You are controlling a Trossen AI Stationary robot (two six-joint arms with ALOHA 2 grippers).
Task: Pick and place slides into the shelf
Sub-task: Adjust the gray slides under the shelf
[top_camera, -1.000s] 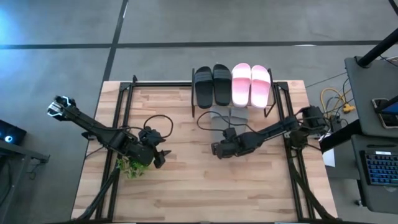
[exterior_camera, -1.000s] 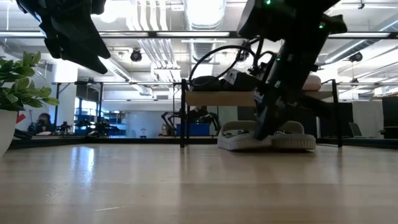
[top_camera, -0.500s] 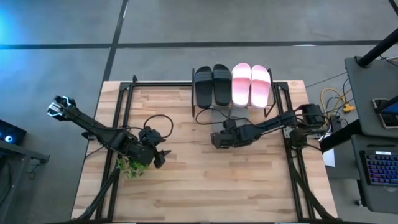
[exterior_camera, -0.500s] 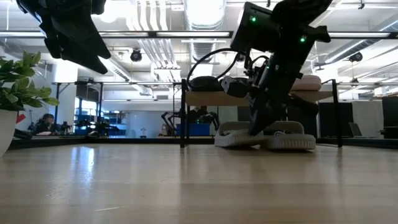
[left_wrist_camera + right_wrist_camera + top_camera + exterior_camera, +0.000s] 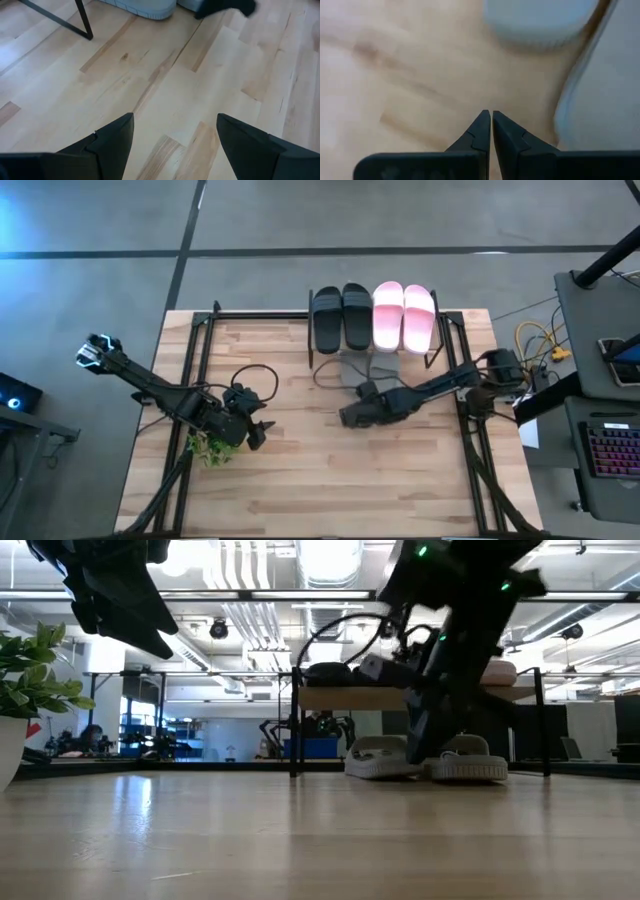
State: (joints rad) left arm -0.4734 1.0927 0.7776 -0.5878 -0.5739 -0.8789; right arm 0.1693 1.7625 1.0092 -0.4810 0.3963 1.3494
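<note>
The shelf (image 5: 340, 697) stands at the table's far edge. A black pair of slides (image 5: 341, 317) and a pale pink pair (image 5: 404, 316) lie on its top board. A grey pair (image 5: 368, 366) rests sole-down on the table under it, also seen in the low view (image 5: 472, 762). My right gripper (image 5: 343, 418) is shut, slanting down just above the table in front of the grey slides (image 5: 540, 20), holding nothing. My left gripper (image 5: 258, 432) hangs open over the table's left half, with bare wood between its fingers (image 5: 172, 140).
A potted green plant (image 5: 208, 448) stands near my left gripper at the table's left, also in the low view (image 5: 30, 680). Black frame rails run along both sides of the table (image 5: 200, 350). Bare wood lies between the two grippers and toward the near edge.
My right gripper has swung a little toward the shelf and the grey slides, then come back toward the near edge, staying shut all the while. My left arm has kept still.
</note>
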